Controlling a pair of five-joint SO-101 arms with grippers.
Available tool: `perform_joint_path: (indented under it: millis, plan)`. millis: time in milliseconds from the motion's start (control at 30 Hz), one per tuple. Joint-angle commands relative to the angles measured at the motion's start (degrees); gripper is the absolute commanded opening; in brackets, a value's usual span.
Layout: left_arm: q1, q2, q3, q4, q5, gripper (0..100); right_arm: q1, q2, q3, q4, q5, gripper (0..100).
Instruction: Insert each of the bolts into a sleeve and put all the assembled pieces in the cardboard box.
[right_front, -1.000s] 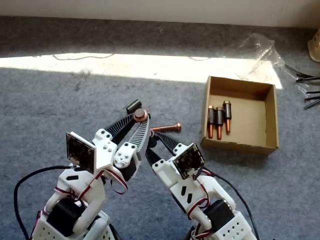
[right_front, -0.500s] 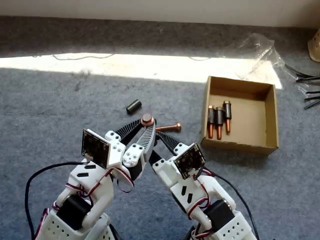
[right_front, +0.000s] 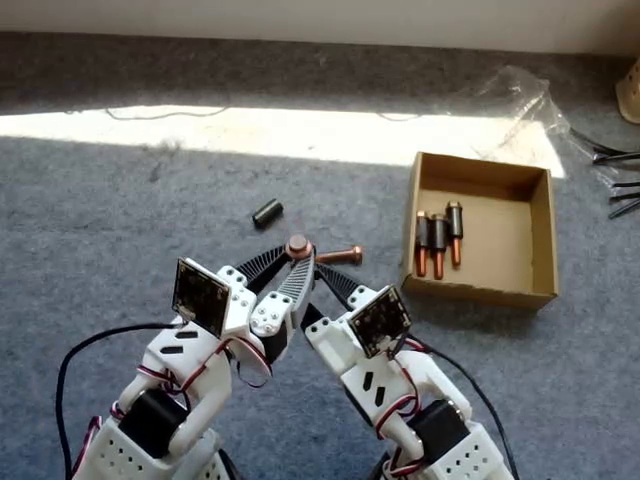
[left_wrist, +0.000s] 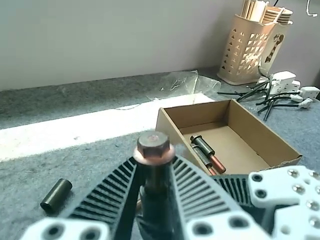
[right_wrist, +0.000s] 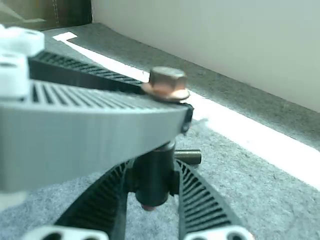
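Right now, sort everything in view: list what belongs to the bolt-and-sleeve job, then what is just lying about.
Job: held bolt, held sleeve, loose bolt, loose sleeve, cardboard box, three assembled pieces inside it.
Lying about: plastic bag, black cables, slotted holder, white plugs.

Copper-coloured bolt (left_wrist: 153, 148), black ribbed left pincer (left_wrist: 153, 164), black sleeve (right_wrist: 150, 179), brown cardboard box (right_front: 478, 290), grey speckled carpet (right_front: 120, 220)

Loose bolt (right_front: 340, 256) between loose sleeve (right_front: 267, 212), cardboard box (right_front: 480, 284); three assemblies (right_front: 438, 238) inside.
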Motion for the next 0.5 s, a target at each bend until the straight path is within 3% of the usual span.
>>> perform_joint_path:
  millis: [0,267,467]
  plan:
    - [-0.13,-1.01,-0.48,-0.88,1.14,1,-0.40,-0.84,4.00,-1.89,0.62,0.5]
    - [-0.22,-1.01,-0.48,-1.14,1.05,2,-0.40,-0.84,3.91,-1.80,0.62,0.5]
    - [-0.22,-1.01,-0.40,-0.88,1.05,20,-0.40,-0.84,3.91,-1.80,0.70,0.5]
